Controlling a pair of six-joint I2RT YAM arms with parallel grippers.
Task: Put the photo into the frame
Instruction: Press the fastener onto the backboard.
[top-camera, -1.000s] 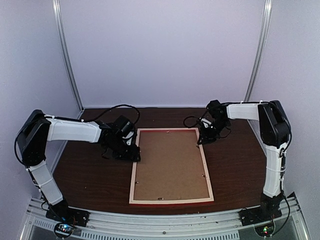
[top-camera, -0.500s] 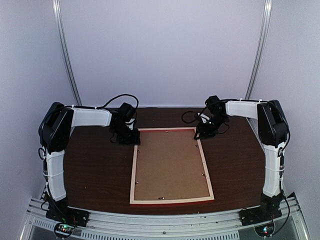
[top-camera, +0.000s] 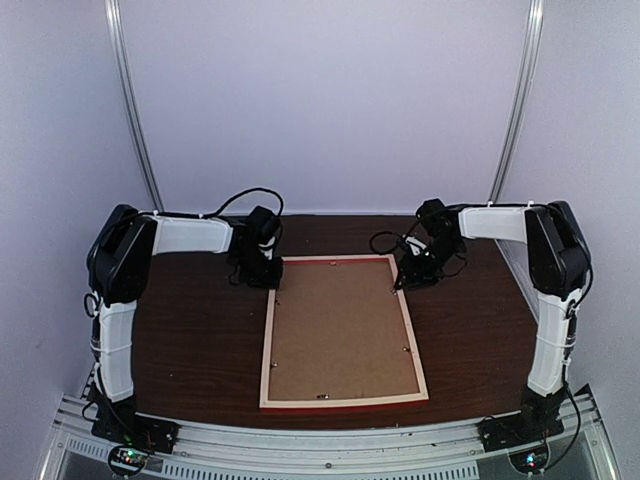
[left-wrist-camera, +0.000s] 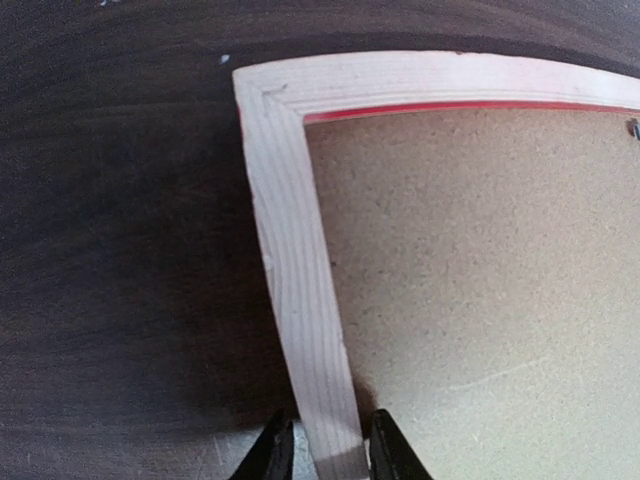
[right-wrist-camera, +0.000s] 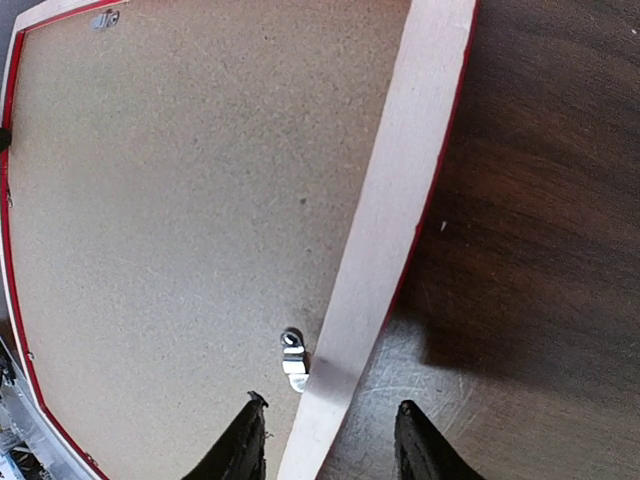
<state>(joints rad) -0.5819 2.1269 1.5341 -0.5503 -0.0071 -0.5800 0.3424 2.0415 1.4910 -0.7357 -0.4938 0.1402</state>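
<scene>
The frame (top-camera: 267, 345) lies face down on the dark table, pale wood up and a red edge showing at the front. A brown backing board (top-camera: 340, 325) fills it. The photo is hidden. My left gripper (top-camera: 272, 283) is at the far left corner, and in the left wrist view its jaws (left-wrist-camera: 330, 455) are closing around the left strip (left-wrist-camera: 290, 250), one finger on each side. My right gripper (top-camera: 402, 283) is near the far right corner. Its jaws (right-wrist-camera: 330, 440) stand open astride the right strip (right-wrist-camera: 385, 220) without touching it.
A small metal clip (right-wrist-camera: 293, 362) holds the backing board beside the right strip, just ahead of my right fingers. More clips dot the board's rim. Dark bare tabletop (top-camera: 190, 340) flanks the frame, with white walls behind.
My left arm moved from the frame's left side to its far left corner and its jaws began closing around the strip. My right jaws opened off the right strip.
</scene>
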